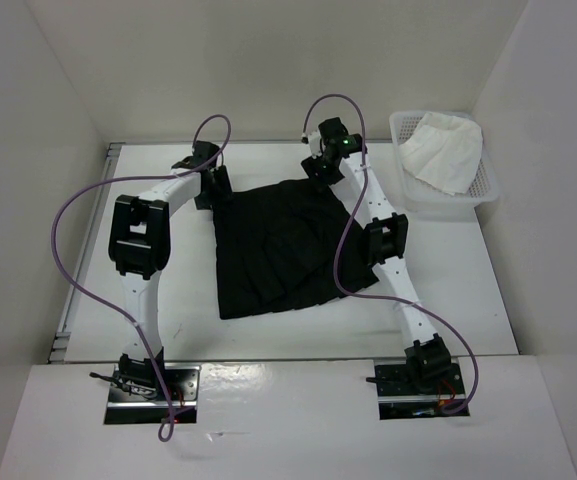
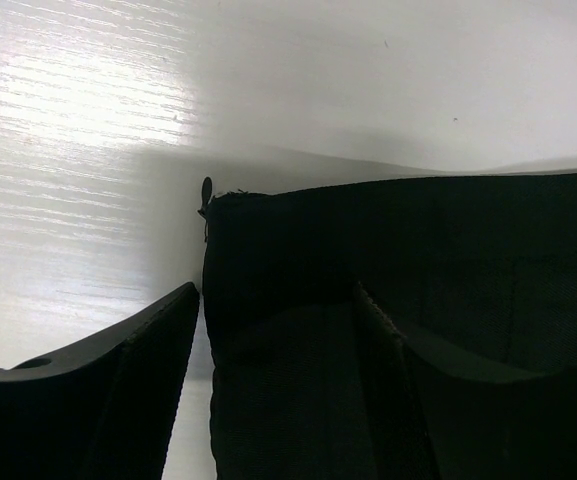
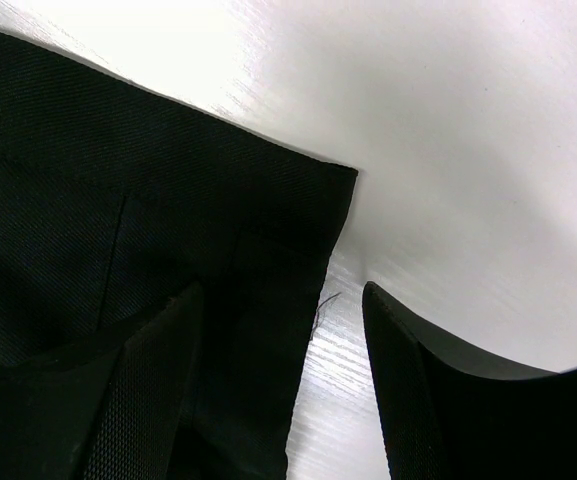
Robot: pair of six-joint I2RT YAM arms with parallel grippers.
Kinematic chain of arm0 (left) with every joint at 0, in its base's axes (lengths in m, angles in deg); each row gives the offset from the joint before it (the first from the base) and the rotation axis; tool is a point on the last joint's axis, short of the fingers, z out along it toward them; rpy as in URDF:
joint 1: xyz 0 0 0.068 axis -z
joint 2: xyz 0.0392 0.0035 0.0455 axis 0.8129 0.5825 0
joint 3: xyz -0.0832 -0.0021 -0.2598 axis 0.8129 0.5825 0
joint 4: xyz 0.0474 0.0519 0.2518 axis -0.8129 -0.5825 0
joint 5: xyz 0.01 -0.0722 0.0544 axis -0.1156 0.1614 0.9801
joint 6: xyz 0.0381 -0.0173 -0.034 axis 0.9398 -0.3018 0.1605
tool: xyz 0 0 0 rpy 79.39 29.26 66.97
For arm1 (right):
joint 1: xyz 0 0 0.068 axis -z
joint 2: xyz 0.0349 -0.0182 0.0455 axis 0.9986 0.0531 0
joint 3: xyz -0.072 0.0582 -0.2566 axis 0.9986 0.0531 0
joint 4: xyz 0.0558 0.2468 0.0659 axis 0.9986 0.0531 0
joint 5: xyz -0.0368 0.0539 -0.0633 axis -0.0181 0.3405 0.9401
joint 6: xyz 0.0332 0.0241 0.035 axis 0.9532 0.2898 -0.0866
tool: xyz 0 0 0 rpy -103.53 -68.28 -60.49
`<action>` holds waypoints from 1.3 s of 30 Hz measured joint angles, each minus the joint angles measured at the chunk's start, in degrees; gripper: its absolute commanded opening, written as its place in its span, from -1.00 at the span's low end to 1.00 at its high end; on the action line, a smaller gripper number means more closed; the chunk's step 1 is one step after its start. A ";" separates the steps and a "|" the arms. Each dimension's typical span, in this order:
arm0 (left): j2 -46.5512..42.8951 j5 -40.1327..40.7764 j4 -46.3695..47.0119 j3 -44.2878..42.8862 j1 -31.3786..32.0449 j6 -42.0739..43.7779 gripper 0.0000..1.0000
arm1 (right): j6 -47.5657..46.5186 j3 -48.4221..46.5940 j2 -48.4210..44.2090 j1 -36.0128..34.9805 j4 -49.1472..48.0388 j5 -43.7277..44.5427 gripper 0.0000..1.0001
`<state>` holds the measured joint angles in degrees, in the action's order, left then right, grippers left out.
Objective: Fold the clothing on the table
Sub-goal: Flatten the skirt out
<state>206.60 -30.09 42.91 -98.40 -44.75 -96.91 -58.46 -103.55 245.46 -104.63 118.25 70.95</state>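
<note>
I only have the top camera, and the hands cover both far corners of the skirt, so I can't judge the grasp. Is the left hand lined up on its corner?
Observer: Yes. The left wrist camera shows the left hand open astride the side edge of the skirt, with one finger over cloth and the other over bare table.
Operator: And the right hand?
Observer: The right hand is open too. The skirt's other far corner lies just ahead of the gap between its fingers.
</note>
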 measured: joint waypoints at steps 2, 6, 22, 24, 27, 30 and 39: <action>0.00 -0.22 0.02 0.00 0.00 0.02 0.37 | -0.09 0.00 0.02 0.00 -0.07 -0.07 0.40; 0.13 -0.39 0.55 0.00 0.00 0.07 0.34 | -0.13 -0.20 0.20 0.00 -0.70 -0.44 0.40; -0.59 -0.11 1.62 1.18 -0.17 1.16 0.34 | 0.00 -0.24 0.52 -0.04 -3.43 -2.03 0.40; -1.16 0.17 1.25 1.95 -0.17 1.14 0.34 | 0.11 -0.24 0.52 -0.04 -3.52 -2.32 0.40; -1.77 0.39 0.83 2.32 -0.17 1.14 0.34 | 0.37 -0.24 0.50 -0.04 -3.80 -2.60 0.40; -2.34 0.48 0.72 2.32 -0.17 1.14 0.34 | 0.63 -0.24 0.33 -0.04 -3.78 -2.58 0.40; -3.23 0.85 0.20 2.49 -0.17 0.96 0.34 | 2.60 4.74 -16.33 -0.04 0.98 -2.27 0.43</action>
<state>203.37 -29.24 43.11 -95.91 -44.92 -95.95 -55.86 -98.81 229.13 -104.67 119.23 68.67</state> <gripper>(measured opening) 0.668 0.700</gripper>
